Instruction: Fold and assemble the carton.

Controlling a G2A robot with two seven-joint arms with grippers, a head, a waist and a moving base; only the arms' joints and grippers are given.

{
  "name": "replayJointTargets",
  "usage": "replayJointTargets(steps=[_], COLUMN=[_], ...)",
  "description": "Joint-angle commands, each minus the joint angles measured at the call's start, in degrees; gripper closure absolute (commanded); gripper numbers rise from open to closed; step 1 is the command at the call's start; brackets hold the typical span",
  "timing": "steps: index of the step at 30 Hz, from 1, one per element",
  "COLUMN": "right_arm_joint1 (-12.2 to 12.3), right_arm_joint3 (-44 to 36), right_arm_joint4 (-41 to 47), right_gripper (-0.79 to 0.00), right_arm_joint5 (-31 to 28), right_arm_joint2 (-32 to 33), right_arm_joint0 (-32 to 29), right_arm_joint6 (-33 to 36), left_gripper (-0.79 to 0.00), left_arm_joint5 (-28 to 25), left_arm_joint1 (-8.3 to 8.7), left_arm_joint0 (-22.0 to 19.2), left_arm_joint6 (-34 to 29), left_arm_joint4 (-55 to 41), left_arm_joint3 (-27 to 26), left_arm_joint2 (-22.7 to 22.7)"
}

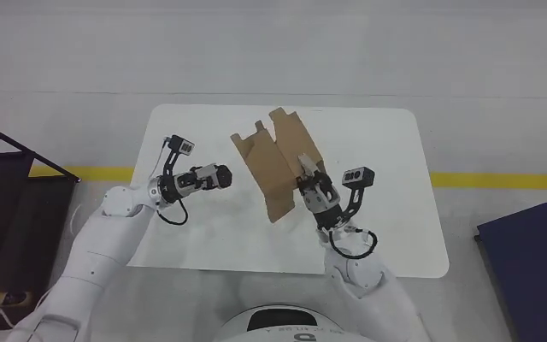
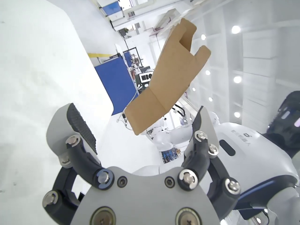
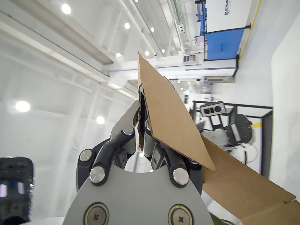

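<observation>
A flat brown cardboard carton (image 1: 275, 167) with notched flaps is held up above the white table (image 1: 376, 145), tilted. My right gripper (image 1: 308, 183) is shut on its edge near the table's middle; in the right wrist view the carton (image 3: 168, 120) is pinched between the fingers (image 3: 143, 141) of that gripper (image 3: 141, 127). My left gripper (image 1: 224, 176) hovers to the left of the carton, open and holding nothing. In the left wrist view its pads (image 2: 80, 127) stand wide apart on the gripper (image 2: 140, 127), with the carton (image 2: 168, 80) a short way beyond them.
A yellow floor line (image 1: 491, 180) runs past both ends of the table. A dark frame (image 1: 26, 197) stands off the left end and a blue panel (image 1: 517, 256) off the right front corner.
</observation>
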Motion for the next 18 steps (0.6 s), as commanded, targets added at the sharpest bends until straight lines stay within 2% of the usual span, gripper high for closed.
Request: replayJointTargets(steps=[1,5,13,16,18], right_arm_joint1=[-0.1,-0.2,-0.4,-0.4,-0.4], right_arm_joint3=[-1.2,-2.6,-4.2,-4.5,-4.5], right_arm_joint4=[-6.5,-12.5,-14.8,-15.3,-16.1], right_gripper=[0.000,0.000,0.000,-0.182,-0.351], right_arm_joint5=[3.6,8.7,11.8,12.4,13.0], right_arm_joint2=[-1.0,-2.8,-4.6,-4.9,-5.0], right_arm_joint0=[0.1,0.7,1.6,2.1,2.4], right_arm_joint6=[-1.4,-2.3,-1.6,-1.4,-1.6], left_gripper=[-0.785,-0.785,-0.785,-0.785,-0.785], left_arm_joint5=[-0.6,-2.1,-0.7,-0.9,-1.0], left_arm_joint1=[-0.26,-0.92,-1.72,-1.85,-1.93], left_arm_joint0=[0.0,-0.6,-2.2,-2.2,-2.1], left_arm_joint6=[0.6,2.0,6.5,6.2,6.1], left_arm_joint4=[0.3,-0.1,0.9,0.9,0.8], left_arm_joint3=[-0.9,-2.0,0.3,0.8,0.9], left_arm_joint2=[0.6,1.6,1.7,1.5,1.4])
